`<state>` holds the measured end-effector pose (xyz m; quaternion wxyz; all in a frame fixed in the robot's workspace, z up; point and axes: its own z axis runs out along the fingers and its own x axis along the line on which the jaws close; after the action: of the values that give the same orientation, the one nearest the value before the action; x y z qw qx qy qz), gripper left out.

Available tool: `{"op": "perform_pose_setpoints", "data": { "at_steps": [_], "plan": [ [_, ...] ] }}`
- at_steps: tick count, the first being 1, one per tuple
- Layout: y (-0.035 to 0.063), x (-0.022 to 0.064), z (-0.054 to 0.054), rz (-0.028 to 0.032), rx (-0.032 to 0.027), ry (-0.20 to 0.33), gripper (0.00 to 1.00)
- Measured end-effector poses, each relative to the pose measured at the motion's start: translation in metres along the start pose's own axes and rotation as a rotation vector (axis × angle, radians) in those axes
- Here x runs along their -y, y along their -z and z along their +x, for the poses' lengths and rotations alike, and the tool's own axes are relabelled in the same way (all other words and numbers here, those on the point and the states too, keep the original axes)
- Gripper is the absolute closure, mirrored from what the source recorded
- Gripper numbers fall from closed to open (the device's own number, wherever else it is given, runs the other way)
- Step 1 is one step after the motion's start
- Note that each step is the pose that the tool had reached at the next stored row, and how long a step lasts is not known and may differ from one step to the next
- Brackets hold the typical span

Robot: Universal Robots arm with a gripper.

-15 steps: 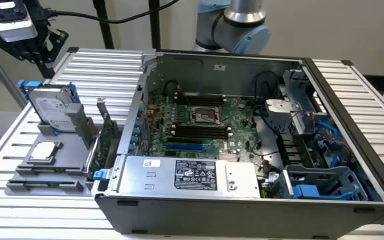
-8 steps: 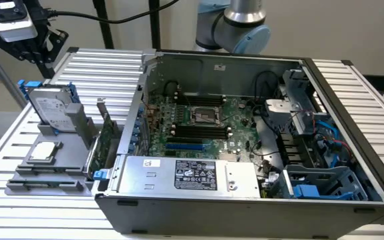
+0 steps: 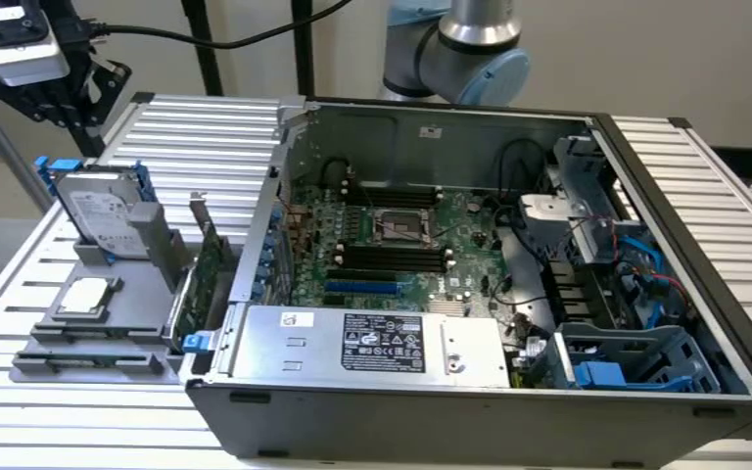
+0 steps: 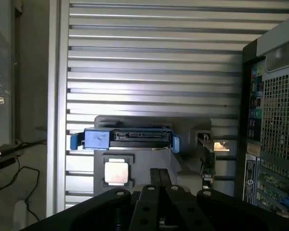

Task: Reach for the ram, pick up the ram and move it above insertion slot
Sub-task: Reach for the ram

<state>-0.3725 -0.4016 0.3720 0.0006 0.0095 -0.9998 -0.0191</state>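
From my station I read the gripper [image 4: 160, 174] as closed up. In the wrist view its 2 fingers [image 4: 155, 180] stand side by side with barely a seam between them, and nothing is held. In the exterior view it hangs high at about 10 o'clock, well apart from the parts below. The arm [image 3: 470, 44] is up at 12 o'clock, behind the open computer case [image 3: 415, 421].

The ram [image 3: 89, 364] lies flat in the front groove of the grey fixture [image 3: 148, 235], at about 8 o'clock in the exterior view. It is untouched, and the fixture sits on the slatted table [image 3: 207, 147]. Going toward 12 o'clock from the ram on that fixture, I see a processor [image 3: 85, 296] lying flat, then a hard drive [image 3: 102, 217] in a blue frame, leaning upright. An expansion card [image 3: 200, 284] stands on edge at the fixture's 3 o'clock side — just beside the case wall.

Inside the case the motherboard [image 3: 390, 225] lies bare, its black memory slots [image 3: 390, 257] near the centre.
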Motion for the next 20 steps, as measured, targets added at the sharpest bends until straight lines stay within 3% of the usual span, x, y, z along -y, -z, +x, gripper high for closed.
{"op": "perform_pose_setpoints", "data": {
  "at_steps": [10,20],
  "plan": [
    [0.0002,0.0454,0.001,0.0002,-0.0002,0.0,0.89],
    [-0.0062,0.0887,0.003,0.0002,-0.002,0.0,0.89]
  ]
}}
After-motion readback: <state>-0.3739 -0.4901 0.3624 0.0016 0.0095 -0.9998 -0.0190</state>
